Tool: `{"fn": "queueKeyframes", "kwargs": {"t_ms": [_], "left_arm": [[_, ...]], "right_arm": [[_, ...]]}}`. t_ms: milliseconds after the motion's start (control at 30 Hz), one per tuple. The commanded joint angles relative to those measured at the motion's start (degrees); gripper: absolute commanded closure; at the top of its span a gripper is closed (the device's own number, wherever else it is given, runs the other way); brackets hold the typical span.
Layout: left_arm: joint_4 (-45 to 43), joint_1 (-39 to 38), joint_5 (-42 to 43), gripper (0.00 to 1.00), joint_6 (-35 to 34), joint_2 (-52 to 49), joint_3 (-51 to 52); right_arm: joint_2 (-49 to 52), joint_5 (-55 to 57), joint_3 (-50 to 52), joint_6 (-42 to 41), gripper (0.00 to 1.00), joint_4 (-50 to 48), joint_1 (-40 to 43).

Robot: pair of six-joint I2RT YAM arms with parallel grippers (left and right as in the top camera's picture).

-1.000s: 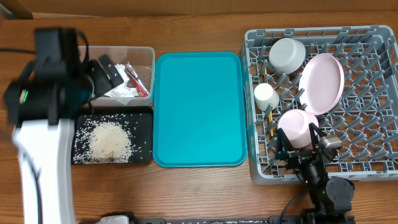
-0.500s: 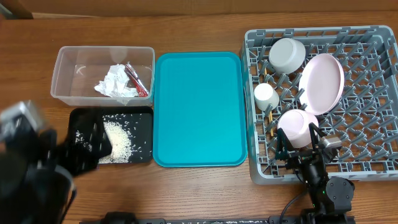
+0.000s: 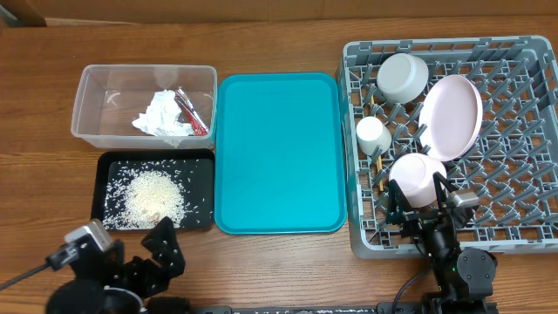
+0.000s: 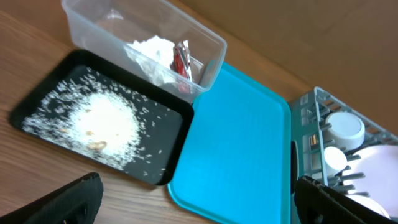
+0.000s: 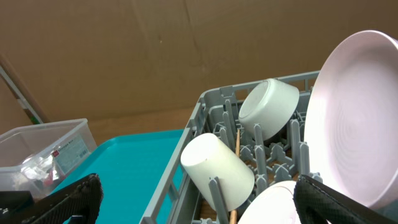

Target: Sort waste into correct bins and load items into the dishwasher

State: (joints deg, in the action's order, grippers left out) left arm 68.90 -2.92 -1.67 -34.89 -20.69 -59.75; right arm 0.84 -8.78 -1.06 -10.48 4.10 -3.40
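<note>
The large square grey plastic dish rack [image 3: 350,174], right of frame, carries the pale pink round plate [image 3: 451,116], pale pink bowl [image 3: 417,179], grey bowl [image 3: 402,76] and small white cup [image 3: 373,133]. Upper left, your clear plastic tub [image 3: 144,68] holds crumpled white tissue [image 3: 161,118] and red foil wrapper [image 3: 190,112]; the black tray [image 3: 206,218] below holds rice [image 3: 155,196]. Left pincer [image 4: 198,202] and right pincer [image 5: 198,199] gape wide, empty. Sorting looks finished: back off without brushing the rack. Thin wooden chopsticks [image 3: 381,166] barely show between pegs.

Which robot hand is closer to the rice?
Left. The left gripper is just off the black tray holding the rice; the right gripper is far across, at the dish rack.
</note>
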Motion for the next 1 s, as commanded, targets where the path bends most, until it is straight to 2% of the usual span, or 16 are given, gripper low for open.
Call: {"fn": "queueKeyframes", "kwargs": {"t_ms": [0, 100, 300, 467, 633, 867, 967], "left_arm": [[-7.63, -0.09, 0.87, 0.0, -4.59, 6.19, 9.73], [-18.16, -0.09, 0.9, 0.0, -4.57, 11.13, 18.12], [-46.97, 0.2, 0.94, 0.0, -4.52, 19.58, 34.53], [-64.37, 1.16, 2.58, 0.0, -4.31, 20.48, 43.54], [-72.46, 1.16, 2.62, 0.0, 0.7, 20.48, 49.83], [-75.38, 1.16, 3.41, 0.0, 6.88, 20.48, 56.19], [-75.63, 1.16, 4.33, 0.0, 12.96, 20.48, 57.83]], "right_arm": [[-0.68, -0.33, 0.61, 0.02, 0.0, -0.26, 0.26], [-0.68, -0.33, 0.61, 0.02, 0.0, -0.26, 0.26], [-0.68, -0.33, 0.61, 0.02, 0.0, -0.28, 0.26], [-0.68, -0.33, 0.61, 0.02, 0.0, -0.28, 0.26], [-0.68, -0.33, 0.61, 0.02, 0.0, -0.28, 0.26], [-0.68, -0.33, 0.61, 0.02, 0.0, -0.28, 0.26], [-0.68, -0.33, 0.61, 0.02, 0.0, -0.28, 0.26]]}}
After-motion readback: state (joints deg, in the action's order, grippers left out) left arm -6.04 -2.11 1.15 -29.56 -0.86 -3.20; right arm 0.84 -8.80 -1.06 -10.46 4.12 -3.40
